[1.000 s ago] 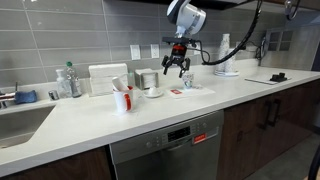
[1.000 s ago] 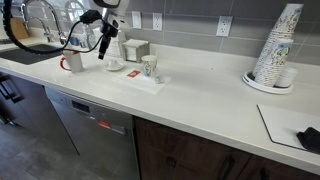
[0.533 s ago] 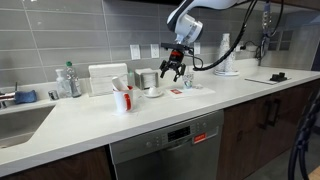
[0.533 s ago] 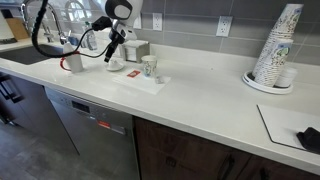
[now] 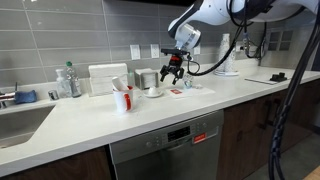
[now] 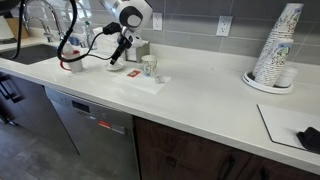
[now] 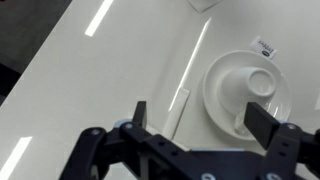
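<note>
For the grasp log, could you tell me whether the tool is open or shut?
Open: in the wrist view the tool has its fingers wide apart, gripping nothing; counter and part of a saucer show between them.

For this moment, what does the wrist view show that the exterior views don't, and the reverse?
Only the wrist view: a top-down look at the saucer with a small cup on it, a thin stick lying beside it, and the empty gap inside the open gripper. Only the exterior views: the arm, the stack of paper cups, the dishwasher, the red-and-white mug and the sink. Both: the gripper hovering above the white counter near the saucer.
</note>
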You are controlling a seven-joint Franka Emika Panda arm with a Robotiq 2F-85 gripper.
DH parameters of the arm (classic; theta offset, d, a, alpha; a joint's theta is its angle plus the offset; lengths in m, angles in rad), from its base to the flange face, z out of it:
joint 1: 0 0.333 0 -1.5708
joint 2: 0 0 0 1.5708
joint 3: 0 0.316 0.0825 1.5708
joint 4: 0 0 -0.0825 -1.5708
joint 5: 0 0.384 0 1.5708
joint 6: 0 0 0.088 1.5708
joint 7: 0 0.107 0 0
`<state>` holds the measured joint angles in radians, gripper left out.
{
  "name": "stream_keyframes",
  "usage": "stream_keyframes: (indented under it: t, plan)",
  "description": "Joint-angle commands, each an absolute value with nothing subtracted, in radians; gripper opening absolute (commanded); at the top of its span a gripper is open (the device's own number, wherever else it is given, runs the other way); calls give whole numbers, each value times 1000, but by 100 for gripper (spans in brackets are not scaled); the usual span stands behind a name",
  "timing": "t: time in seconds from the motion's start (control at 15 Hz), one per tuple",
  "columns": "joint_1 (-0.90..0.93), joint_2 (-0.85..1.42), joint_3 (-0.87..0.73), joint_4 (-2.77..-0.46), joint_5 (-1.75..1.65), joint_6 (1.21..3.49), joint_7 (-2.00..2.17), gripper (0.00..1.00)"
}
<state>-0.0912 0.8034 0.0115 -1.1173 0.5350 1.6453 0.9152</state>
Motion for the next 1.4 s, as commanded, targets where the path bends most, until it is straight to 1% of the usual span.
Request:
stream_keyframes:
  t: [0.0, 0.67, 1.33]
  plan:
    - [-100, 915, 40, -964, 556, 1598, 966, 100]
    - [-110, 1061, 80, -776, 542, 1605, 1033, 100]
    - [-110, 1142, 108, -670, 530, 1616, 1057, 100]
